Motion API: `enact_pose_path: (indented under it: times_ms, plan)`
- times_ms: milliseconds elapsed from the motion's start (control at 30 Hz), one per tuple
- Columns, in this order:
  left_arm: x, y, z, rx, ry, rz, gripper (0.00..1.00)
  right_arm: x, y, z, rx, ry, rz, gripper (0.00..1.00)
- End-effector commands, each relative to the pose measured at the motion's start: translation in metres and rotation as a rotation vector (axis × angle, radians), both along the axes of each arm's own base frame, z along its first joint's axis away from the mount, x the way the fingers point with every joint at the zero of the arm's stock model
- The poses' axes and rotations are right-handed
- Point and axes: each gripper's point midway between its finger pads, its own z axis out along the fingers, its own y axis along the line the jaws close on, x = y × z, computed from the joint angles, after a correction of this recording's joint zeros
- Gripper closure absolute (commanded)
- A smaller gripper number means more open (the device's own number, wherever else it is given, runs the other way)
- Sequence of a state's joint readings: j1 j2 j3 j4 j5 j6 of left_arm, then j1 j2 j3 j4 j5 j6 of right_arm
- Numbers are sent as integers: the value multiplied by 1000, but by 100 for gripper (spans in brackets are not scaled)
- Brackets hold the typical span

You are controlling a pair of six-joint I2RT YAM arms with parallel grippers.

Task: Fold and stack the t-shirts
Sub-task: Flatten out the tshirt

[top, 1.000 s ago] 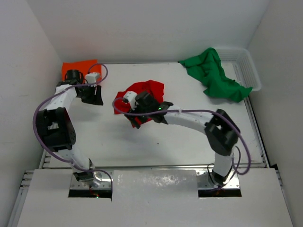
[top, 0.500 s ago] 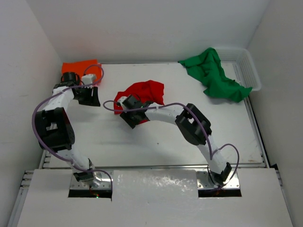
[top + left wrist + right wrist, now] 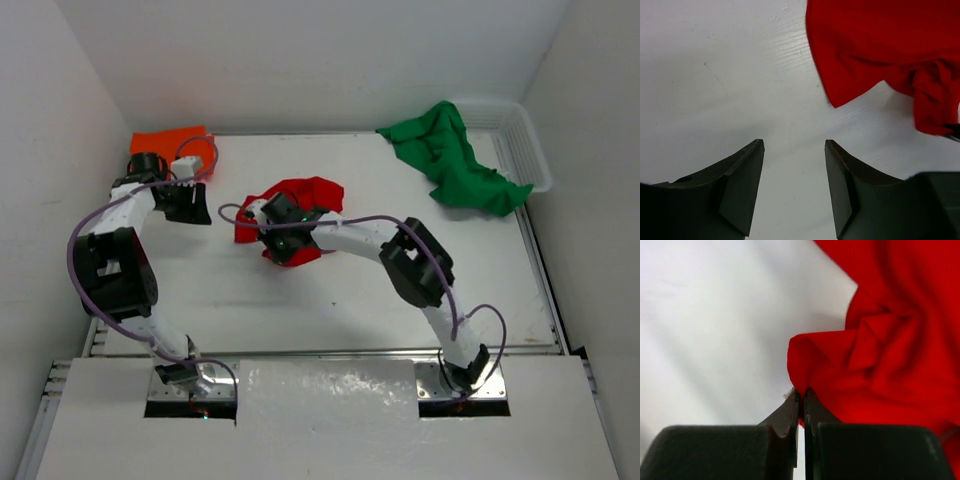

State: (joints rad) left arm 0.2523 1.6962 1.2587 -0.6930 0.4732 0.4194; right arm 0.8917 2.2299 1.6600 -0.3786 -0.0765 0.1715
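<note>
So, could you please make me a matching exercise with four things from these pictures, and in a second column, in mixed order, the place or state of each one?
Things:
1. red t-shirt
2. green t-shirt
3. orange t-shirt
4. left pincer

Places or states:
A. far left corner of the table
B. open above bare table, holding nothing
C. crumpled mid-table, pinched by the shut right pincer
D. far right, by the white basket

Pairs: 1-C, 2-D, 3-A, 4-B
</note>
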Motion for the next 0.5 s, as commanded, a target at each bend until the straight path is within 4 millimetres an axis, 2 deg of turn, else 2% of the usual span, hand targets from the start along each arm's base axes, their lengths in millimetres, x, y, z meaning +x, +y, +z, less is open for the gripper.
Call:
enact_pose_path:
  times_ms: [0, 33, 67, 100, 133, 167, 200, 233, 267, 300, 367, 400, 433, 467]
  plan:
    - [11, 1, 34, -1, -103, -21, 50, 6, 19, 190, 494, -42, 17, 100]
    - [13, 0, 38, -6, -114, -32, 51, 18, 11, 214, 574, -61, -21, 100]
    - [19, -1, 49, -11, -139, -42, 51, 23, -6, 211, 598, -10, -97, 100]
    - [21, -6, 55, -34, -152, -59, 52, 44, -39, 231, 643, -32, -171, 100]
    - [25, -9, 61, -42, -170, -71, 52, 51, -58, 218, 645, -14, -228, 100]
    - [32, -13, 76, -51, -209, -90, 52, 58, -74, 218, 662, 3, -290, 100]
    - [37, -15, 82, -53, -226, -99, 52, 77, -107, 227, 686, -22, -368, 100]
    - [45, -20, 96, -49, -261, -117, 52, 77, -123, 212, 692, 29, -431, 100]
    - [49, -24, 102, -44, -278, -131, 52, 81, -136, 212, 715, 37, -465, 100]
    - [50, -29, 106, -42, -279, -146, 52, 90, -159, 210, 726, 28, -520, 100]
    - [57, -50, 118, -36, -309, -223, 52, 86, -183, 201, 716, 16, -573, 100]
    - [53, -61, 117, -41, -294, -259, 52, 90, -201, 196, 714, 13, -617, 100]
    - [50, -84, 116, -41, -295, -334, 53, 85, -209, 186, 724, 36, -628, 100]
    - [44, -98, 112, -49, -285, -380, 53, 83, -216, 191, 767, 55, -655, 100]
